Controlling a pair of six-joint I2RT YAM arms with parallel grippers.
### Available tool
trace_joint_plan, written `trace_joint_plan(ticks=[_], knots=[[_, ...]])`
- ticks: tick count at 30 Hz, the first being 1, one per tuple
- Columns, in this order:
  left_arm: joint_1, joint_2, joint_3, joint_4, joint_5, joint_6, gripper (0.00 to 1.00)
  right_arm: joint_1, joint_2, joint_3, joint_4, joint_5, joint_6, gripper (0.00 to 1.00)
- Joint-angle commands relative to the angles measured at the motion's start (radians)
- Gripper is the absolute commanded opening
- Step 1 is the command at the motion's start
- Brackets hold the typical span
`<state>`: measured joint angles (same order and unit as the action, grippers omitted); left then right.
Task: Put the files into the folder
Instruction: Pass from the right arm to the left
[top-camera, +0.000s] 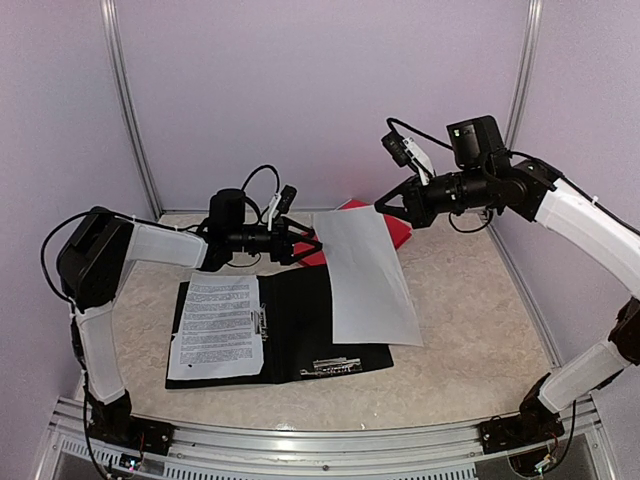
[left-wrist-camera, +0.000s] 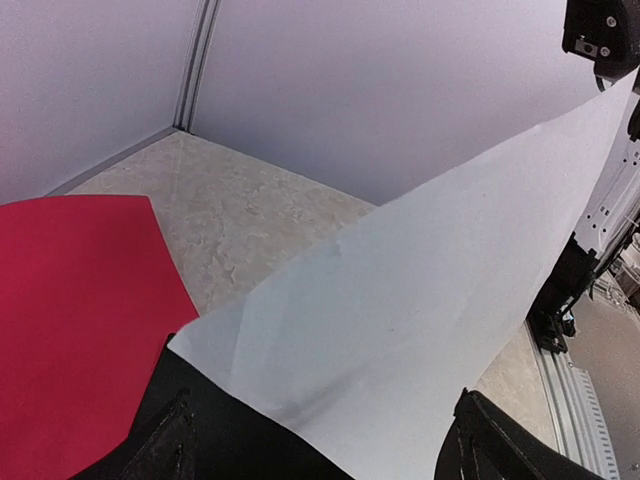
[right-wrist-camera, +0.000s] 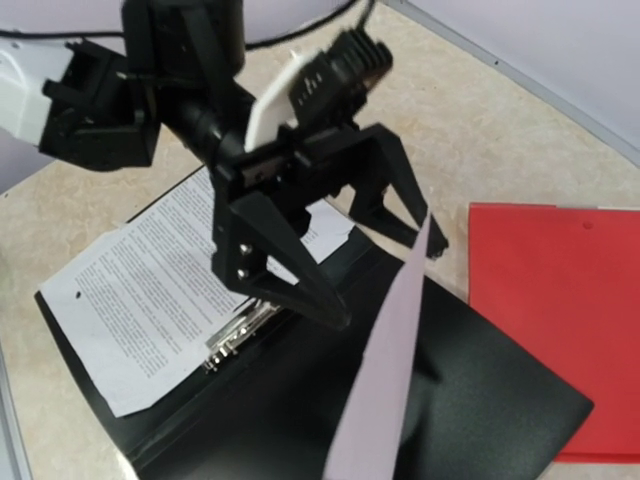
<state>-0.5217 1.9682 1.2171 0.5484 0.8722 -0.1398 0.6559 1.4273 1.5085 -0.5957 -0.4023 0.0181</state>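
Pinches the top corner of a blank sheet (top-camera: 370, 280) in the right gripper (top-camera: 386, 206), upper right of the overhead view, jaws closed on the paper. Lifts that end so the page slopes down over the right half of the open black folder (top-camera: 300, 345), probably ready for laying in. Spreads the left gripper (top-camera: 303, 247) wide at centre frame, fingers (left-wrist-camera: 165, 445) flanking the sheet's near edge, seemingly to steady it. Holds one printed sheet (top-camera: 215, 325) flat in the folder's left half. Hides part of a red folder (top-camera: 398, 232) behind the lifted page, toward the back of the table (top-camera: 470, 300).
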Motion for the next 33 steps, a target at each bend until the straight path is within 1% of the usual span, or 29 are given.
trace_joint_plan(ticks=[1,7,11,12,18,20,22,23,30,33], knots=[[0.014,0.038,0.027,0.012,0.036,-0.008,0.86,0.008,-0.017,0.043,-0.031,0.023,-0.007,0.00],[0.013,0.072,0.062,0.022,0.111,-0.014,0.85,0.007,-0.019,0.051,-0.034,0.029,-0.007,0.00],[0.003,0.087,0.084,0.025,0.167,-0.012,0.77,0.005,-0.017,0.051,-0.037,0.041,-0.007,0.00],[-0.001,0.089,0.091,0.026,0.180,-0.012,0.74,0.005,-0.016,0.049,-0.037,0.046,-0.007,0.00],[-0.017,0.095,0.102,0.022,0.199,-0.021,0.45,0.001,-0.013,0.048,-0.036,0.059,-0.006,0.00],[-0.017,0.090,0.107,-0.004,0.200,-0.023,0.34,-0.005,-0.010,0.047,-0.038,0.066,-0.007,0.00],[-0.017,0.085,0.106,-0.029,0.200,-0.021,0.28,-0.008,-0.007,0.044,-0.039,0.074,-0.006,0.00],[-0.015,0.079,0.107,-0.042,0.198,-0.019,0.22,-0.010,-0.005,0.043,-0.039,0.081,-0.008,0.00],[0.003,0.025,0.108,-0.198,0.167,0.005,0.00,-0.022,0.033,0.034,-0.057,0.204,0.006,0.00],[0.003,-0.009,0.107,-0.294,0.123,0.035,0.00,-0.022,0.050,0.020,-0.053,0.243,0.008,0.00]])
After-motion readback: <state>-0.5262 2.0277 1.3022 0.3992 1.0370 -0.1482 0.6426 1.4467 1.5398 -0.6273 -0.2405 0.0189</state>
